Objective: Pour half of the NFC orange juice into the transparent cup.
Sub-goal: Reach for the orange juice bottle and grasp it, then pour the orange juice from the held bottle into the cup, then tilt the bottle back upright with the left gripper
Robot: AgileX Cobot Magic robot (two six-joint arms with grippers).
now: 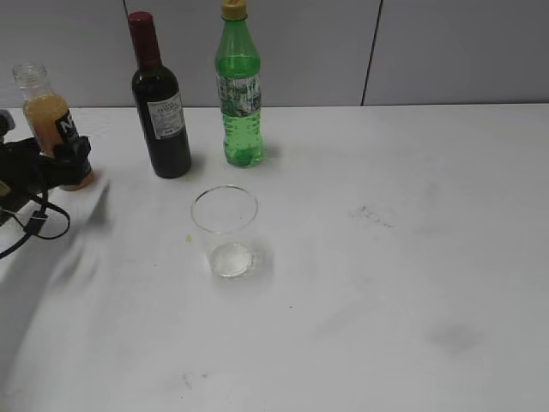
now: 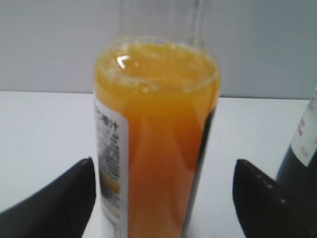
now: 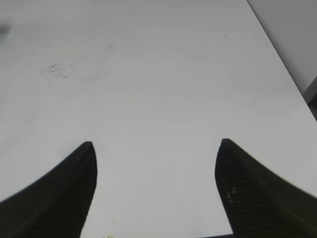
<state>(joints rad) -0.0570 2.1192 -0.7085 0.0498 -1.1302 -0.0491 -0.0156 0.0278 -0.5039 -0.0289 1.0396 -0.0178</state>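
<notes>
Over at the far left edge of the white table point(image 1: 412, 257), the left gripper point(image 1: 73, 159) sits at the NFC orange juice point(image 1: 51, 120), low on the bottle around the label. From the exterior view it's hard to say whether the black fingers are actually pressing the bottle. The left wrist view helps a bit: the NFC orange juice point(image 2: 156, 144) fills the middle of the shot, and the two dark fingers point(image 2: 59, 198) stand clearly apart from it on either side, with white table showing in the gaps. So the jaws are spread wide with the bottle between them, not clamped on it. The bottle has no cap, stands upright or very nearly so, and the cloudy orange liquid comes up to about the shoulder with some foam on top. Whether its base is touching the table can't be made out, since the gripper hides it.

The transparent cup point(image 1: 225, 230) stands upright near the middle of the table, well apart from the juice bottle, and looks empty. Behind it, toward the grey wall, a dark wine bottle point(image 1: 160, 107) with a red top and a green plastic bottle point(image 1: 239, 94) with a yellow cap stand near each other. The edge of the wine bottle point(image 2: 302, 148) also pokes into the right side of the left wrist view.

The right gripper point(image 3: 156, 188) doesn't show in the exterior shot. Its own camera has both fingers spread wide over bare table, holding nothing, with a faint scuff mark point(image 3: 60, 70) further off.
</notes>
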